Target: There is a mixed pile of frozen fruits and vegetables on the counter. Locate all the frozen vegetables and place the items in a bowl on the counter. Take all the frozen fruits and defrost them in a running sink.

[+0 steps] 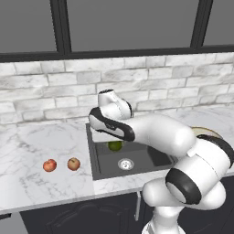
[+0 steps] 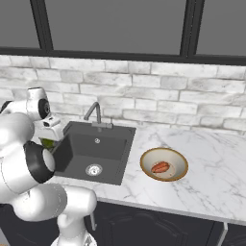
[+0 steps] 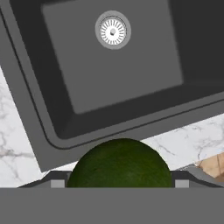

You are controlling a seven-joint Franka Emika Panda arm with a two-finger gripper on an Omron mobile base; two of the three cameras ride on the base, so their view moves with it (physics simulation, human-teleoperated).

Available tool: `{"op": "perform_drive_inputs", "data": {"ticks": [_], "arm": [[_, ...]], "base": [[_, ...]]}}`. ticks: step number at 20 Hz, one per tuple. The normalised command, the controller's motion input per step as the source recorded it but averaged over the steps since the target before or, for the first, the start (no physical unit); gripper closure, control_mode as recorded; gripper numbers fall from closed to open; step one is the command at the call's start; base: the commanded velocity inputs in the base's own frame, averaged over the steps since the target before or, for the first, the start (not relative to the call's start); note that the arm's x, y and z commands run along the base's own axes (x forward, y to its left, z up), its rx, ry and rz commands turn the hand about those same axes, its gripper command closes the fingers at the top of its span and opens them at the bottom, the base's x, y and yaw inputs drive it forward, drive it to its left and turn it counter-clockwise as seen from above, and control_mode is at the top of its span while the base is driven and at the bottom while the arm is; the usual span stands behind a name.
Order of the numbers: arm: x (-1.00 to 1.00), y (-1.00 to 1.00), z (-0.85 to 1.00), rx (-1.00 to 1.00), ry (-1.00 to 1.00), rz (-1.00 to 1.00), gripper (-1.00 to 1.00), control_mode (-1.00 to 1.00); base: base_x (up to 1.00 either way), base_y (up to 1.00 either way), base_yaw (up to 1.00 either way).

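Dark green ball (image 3: 120, 162): clamped in gripper (image 3: 120, 186), above sink (image 3: 26, 87) near edge. Probably hard, smooth, slippery; hold across its widest middle. Bowl (image 2: 148, 171) right.

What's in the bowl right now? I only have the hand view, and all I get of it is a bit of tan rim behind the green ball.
Observer: The bowl holds one red-orange tapered piece.
Operator: Where are the apples?
Observer: Two apples sit on the counter, left of the sink.
Operator: Is the tap running?
Observer: The faucet stands at the sink's back edge; no water shows.
Operator: And the ball?
Observer: The end effector grips the dark green ball above the sink's left part.
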Motion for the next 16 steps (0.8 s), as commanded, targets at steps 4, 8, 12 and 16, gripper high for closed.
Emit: {"op": "perform_drive_inputs", "data": {"ticks": [4,8,12,16], "arm": [[-0.09,-0.64,0.0,-0.11,0.02,-0.11,1.0,-1.0],[-0.04,-0.72,0.0,-0.1,0.03,-0.12,1.0,-1.0],[0.0,-0.77,0.01,-0.1,0.03,-0.13,1.0,-1.0],[0.0,-0.79,0.01,-0.08,0.01,-0.13,1.0,-1.0]], "base": [[0.0,0.0,0.0],[0.0,0.0,0.0],[0.0,0.0,0.0],[0.0,0.0,0.0]]}}
